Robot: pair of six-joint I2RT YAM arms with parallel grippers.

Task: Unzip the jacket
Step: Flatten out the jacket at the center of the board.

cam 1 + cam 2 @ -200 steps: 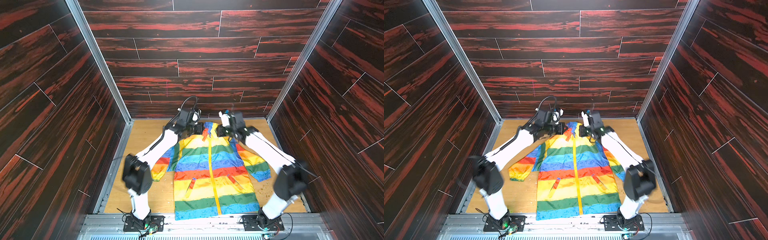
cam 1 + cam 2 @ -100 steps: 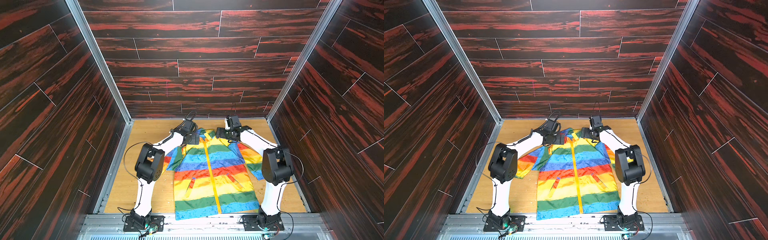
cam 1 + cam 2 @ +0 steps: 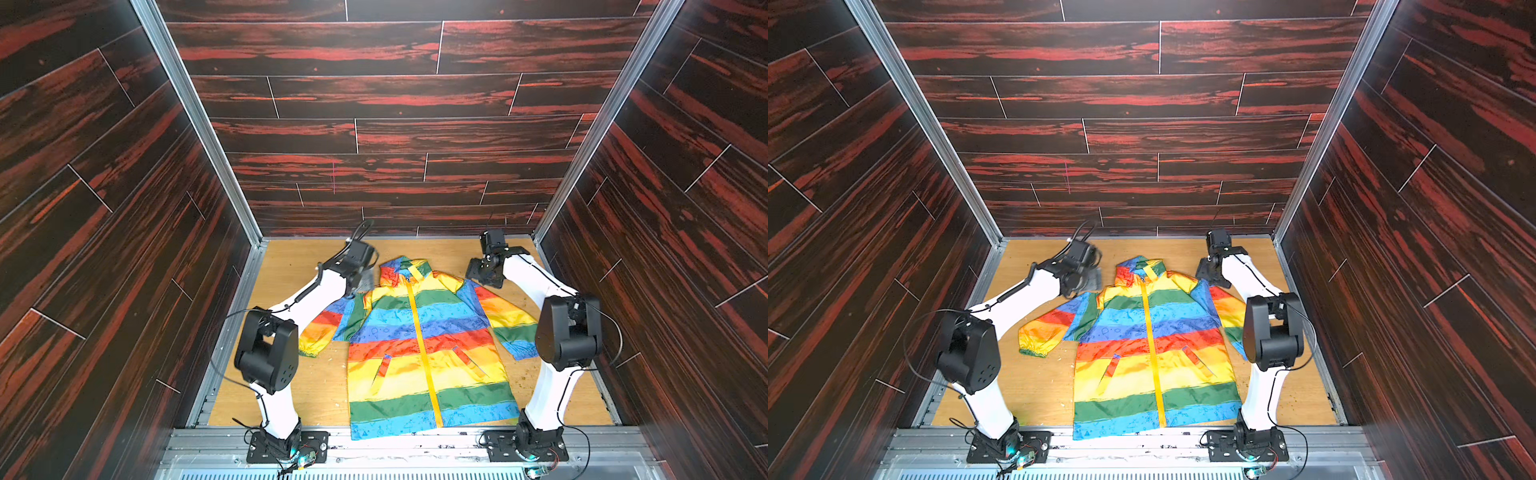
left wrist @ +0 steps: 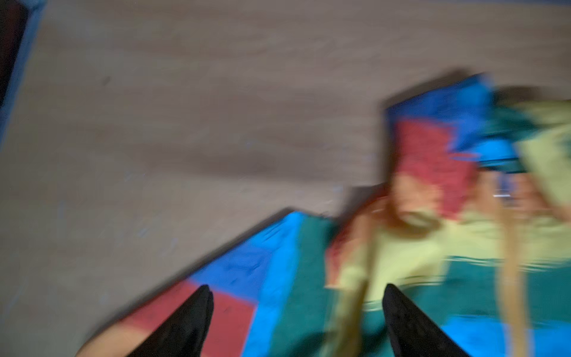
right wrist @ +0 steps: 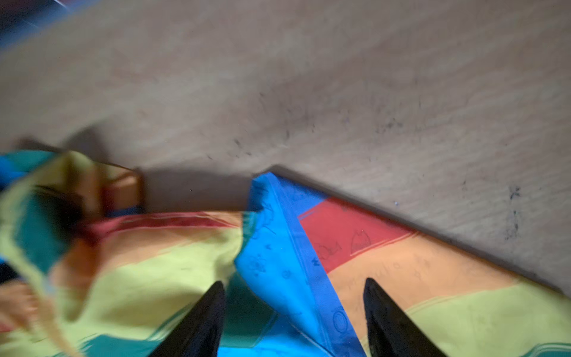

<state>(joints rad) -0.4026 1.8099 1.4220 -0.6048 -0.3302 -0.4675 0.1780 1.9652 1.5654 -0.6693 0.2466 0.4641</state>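
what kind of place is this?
Probably a robot test cell: left arm and right arm bolted to a metal rail, dark panel walls boxing in a wooden floor, one jacket laid flat.

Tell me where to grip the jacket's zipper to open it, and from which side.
Probably the top end of the zipper, just under the hood, coming straight down: the jacket lies flat, front up, zipped from hood to hem. The pull itself is too small to see.
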